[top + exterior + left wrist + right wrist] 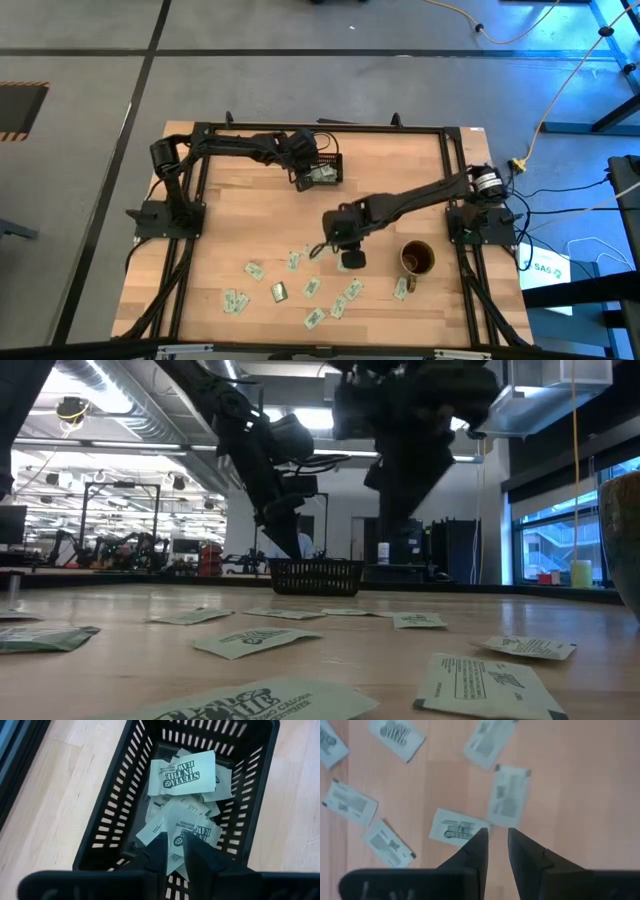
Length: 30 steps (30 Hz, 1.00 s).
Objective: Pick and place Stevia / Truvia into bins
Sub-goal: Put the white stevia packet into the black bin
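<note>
Left gripper [174, 851]: hangs directly over the black tray [112, 817], fingers parted by a narrow gap; nothing is pinched between them.
Packet under left gripper [187, 827]: a pale green and white Stevia packet lies just below the fingertips, on top of the pile inside the tray, free of the fingers.
Other packets in tray [185, 770]: several more lie overlapping beyond that one, toward the tray's far wall, print facing up.
Black tray: sits on the counter [240, 210] right beneath the left gripper, near the counter's back edge; slatted low sides visible all round.
Right gripper [497, 840]: points down above the counter, well apart from the tray, fingers slightly apart with a slim gap; it holds nothing.
Packet nearest right gripper [456, 828]: lies flat on the counter just beside the fingertips, on one side of the gap.
Second packet [509, 796]: lies just beyond the fingertips, its corner close to the first packet.
Loose packets [315, 318]: many more lie scattered flat over the counter's front half, around and beyond the right gripper, none of them stacked.
Mug [418, 258]: brownish-gold, stands upright on the counter to the side of the right gripper, near one loose packet.
</note>
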### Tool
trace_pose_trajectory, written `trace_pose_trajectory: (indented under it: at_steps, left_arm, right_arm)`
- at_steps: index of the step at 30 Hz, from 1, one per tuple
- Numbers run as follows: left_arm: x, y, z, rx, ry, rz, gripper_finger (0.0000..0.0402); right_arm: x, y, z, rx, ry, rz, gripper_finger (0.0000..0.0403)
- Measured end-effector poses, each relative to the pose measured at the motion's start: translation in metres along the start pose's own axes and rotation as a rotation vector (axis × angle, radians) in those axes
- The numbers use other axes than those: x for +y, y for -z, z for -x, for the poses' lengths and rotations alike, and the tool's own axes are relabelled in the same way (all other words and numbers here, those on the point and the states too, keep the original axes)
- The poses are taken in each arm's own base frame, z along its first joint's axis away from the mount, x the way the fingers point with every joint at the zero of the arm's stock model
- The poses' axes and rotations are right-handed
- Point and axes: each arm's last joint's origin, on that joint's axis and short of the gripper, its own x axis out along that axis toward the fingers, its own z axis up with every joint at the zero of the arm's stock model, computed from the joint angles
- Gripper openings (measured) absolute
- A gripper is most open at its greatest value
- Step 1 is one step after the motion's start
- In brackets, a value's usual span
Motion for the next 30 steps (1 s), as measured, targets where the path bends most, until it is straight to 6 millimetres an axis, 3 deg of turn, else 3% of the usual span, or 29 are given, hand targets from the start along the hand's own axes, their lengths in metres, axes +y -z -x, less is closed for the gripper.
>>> trace_pose_trajectory:
  at_steps: [7,30]
  left_arm:
    - [0.000,-0.001,0.000,-0.011,-0.001,0.000,0.0066]
    - [0.000,-0.001,0.000,-0.008,0.000,-0.009,0.0063]
  right_arm:
    - [0.002,0.003,-0.023,0.063,0.009,-0.056,0.0078]
    - [0.011,0.017,-0.080,0.233,0.023,-0.002,0.0077]
